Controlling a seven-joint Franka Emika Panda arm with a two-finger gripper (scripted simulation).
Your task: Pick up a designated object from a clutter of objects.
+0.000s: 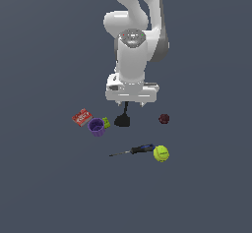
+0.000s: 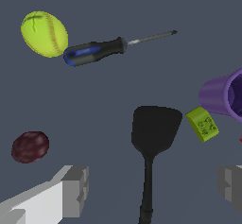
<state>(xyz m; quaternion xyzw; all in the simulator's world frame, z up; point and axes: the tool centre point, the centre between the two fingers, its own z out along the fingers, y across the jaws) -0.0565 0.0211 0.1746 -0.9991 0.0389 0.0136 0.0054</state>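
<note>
**Lining up on the spatula handle**

Dark slate-grey desk (image 1: 44,188) is filling both views, bare apart from a loose scatter of small things under the white Panda arm. The gripper (image 2: 147,186) is hanging just above the black spatula (image 2: 152,140), its fingers (image 2: 75,190) spread wide apart with nothing between them. In the wrist view the spatula's thin handle is running straight up the gap between the two pads, roughly centred, with the wide flat blade lying beyond the fingertips.

To do this step well, I judge the descent should be straight down, so the fingers are straddling the handle and not the blade; the handle is narrow, so the pads need to be reaching almost to the desk before closing. Any sideways drift toward the small green block (image 2: 203,124) risks nudging it, since it is lying just beside the blade's edge. The blue-handled screwdriver (image 2: 97,52) and the yellow-green tennis ball (image 2: 43,34), which are touching or nearly so, are lying well apart from the spatula, as is the dark red round object (image 2: 30,146), so those are posing little risk.

The purple cup (image 1: 96,127) is the only container; it is standing upright next to the green block, beside the red box (image 1: 81,117). Its mouth is showing no visible contents, though the interior is only partly seen.
</note>
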